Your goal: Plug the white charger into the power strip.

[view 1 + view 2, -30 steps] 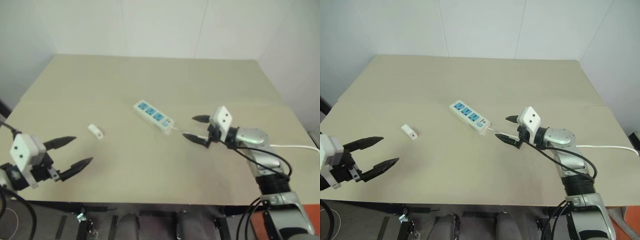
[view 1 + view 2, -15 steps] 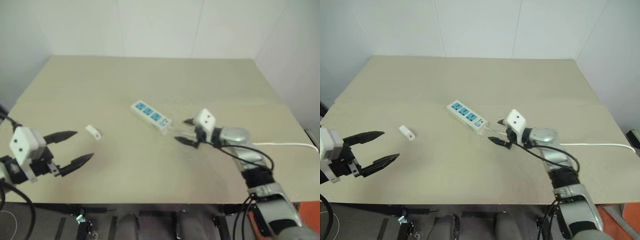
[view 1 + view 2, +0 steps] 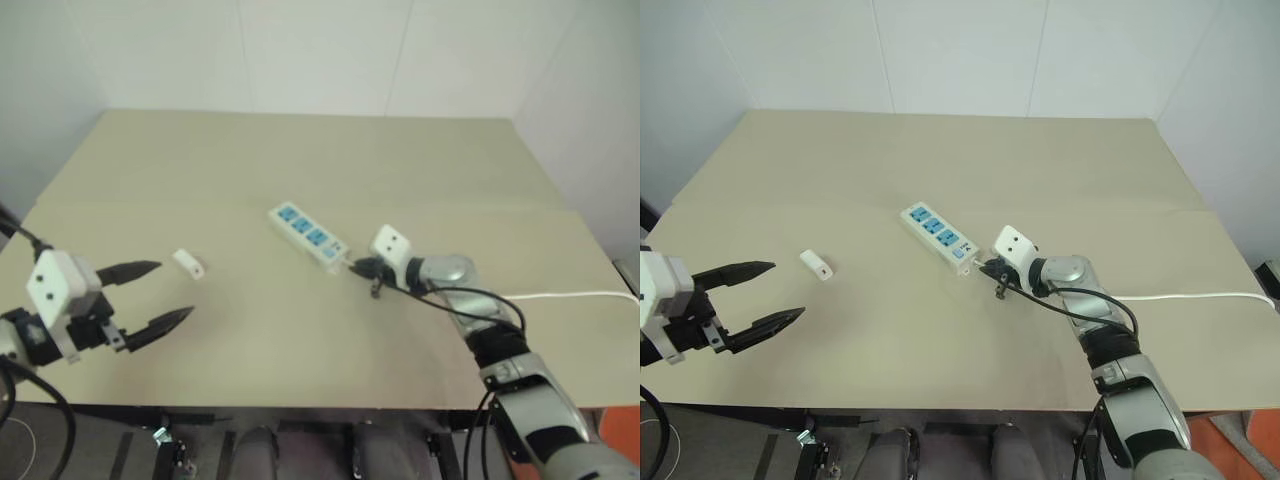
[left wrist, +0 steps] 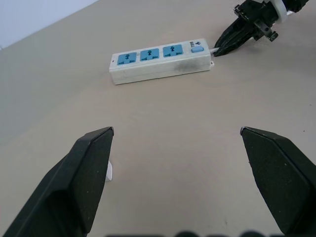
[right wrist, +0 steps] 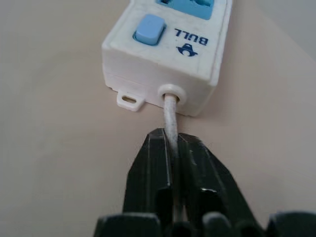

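Observation:
The power strip (image 3: 308, 237) lies slantwise mid-table, a white bar with three blue socket faces and a blue switch (image 5: 149, 28) at its near end. My right gripper (image 3: 992, 272) is at that switch end, shut on the thin white cord (image 5: 171, 116) just where it leaves the strip. The white charger (image 3: 189, 263) is a tiny block lying on the table left of the strip. Short of the charger and nearer the table's front edge, my left gripper (image 3: 170, 290) hovers open with nothing between its fingers (image 4: 94, 173).
The beige table (image 3: 300, 160) meets white walls behind. From my right gripper the cord (image 3: 1200, 297) trails along the table to its right edge. Bare tabletop lies between the charger and the strip.
My right gripper has moved left and down to the strip's switch end and shut on the cord there. The left gripper has stayed open and in place.

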